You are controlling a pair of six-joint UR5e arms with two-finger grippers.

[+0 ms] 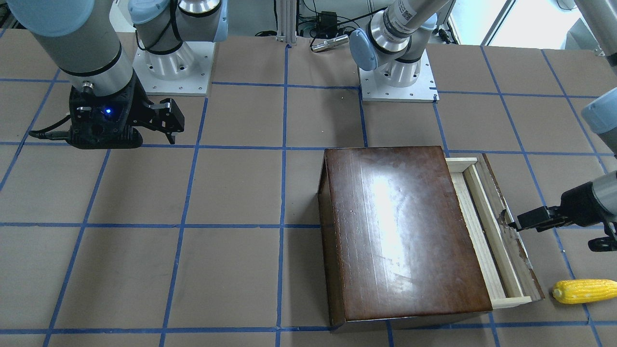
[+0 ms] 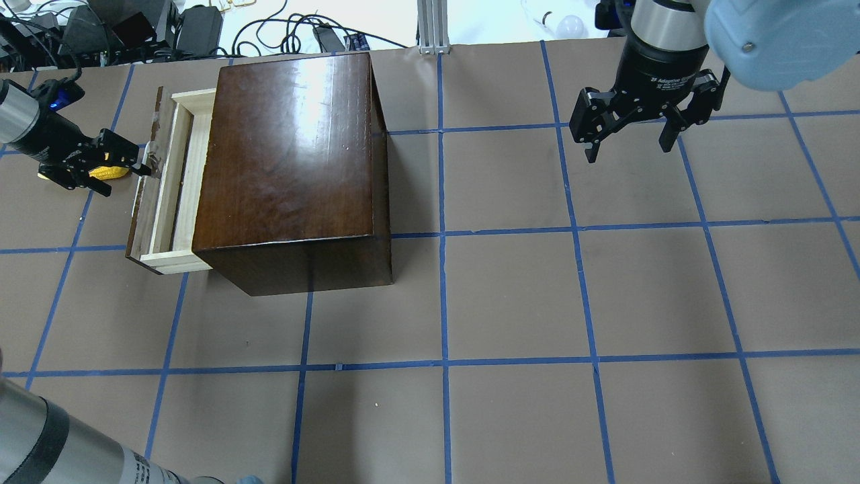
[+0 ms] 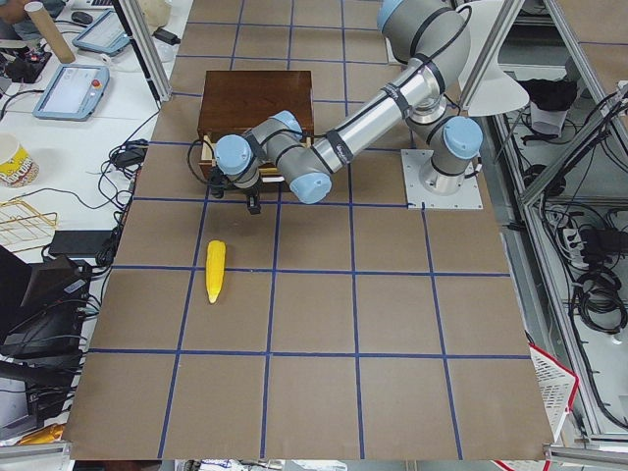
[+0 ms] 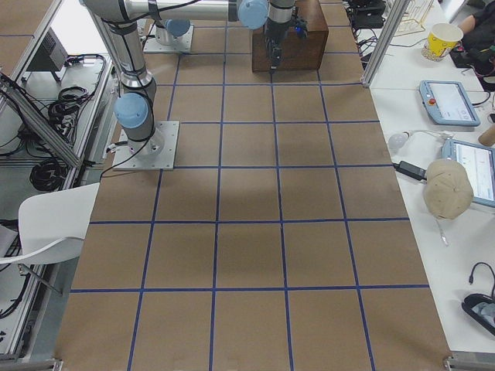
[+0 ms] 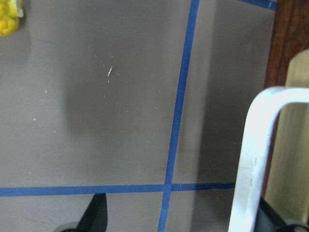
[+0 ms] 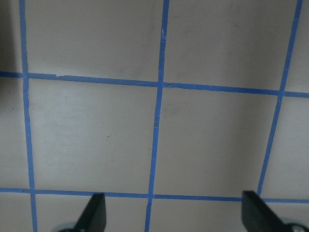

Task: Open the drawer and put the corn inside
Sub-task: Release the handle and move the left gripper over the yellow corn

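Observation:
The dark-brown cabinet (image 1: 405, 231) stands on the table, and its pale wooden drawer (image 1: 482, 226) is pulled partly out. My left gripper (image 1: 554, 235) is at the drawer's chipped front panel. It is open, with one finger (image 1: 530, 219) against the panel. In the left wrist view the metal handle (image 5: 256, 154) stands between the jaws, close to the right finger. The yellow corn (image 1: 585, 291) lies on the table beside the drawer's front, apart from it. It also shows in the exterior left view (image 3: 215, 271). My right gripper (image 2: 628, 141) is open and empty, far from the cabinet.
The brown table top with its blue tape grid (image 2: 443, 363) stretches around the cabinet. The two arm bases (image 1: 397, 77) stand at the robot's edge of the table. Cables and devices (image 2: 134, 27) lie past the far edge.

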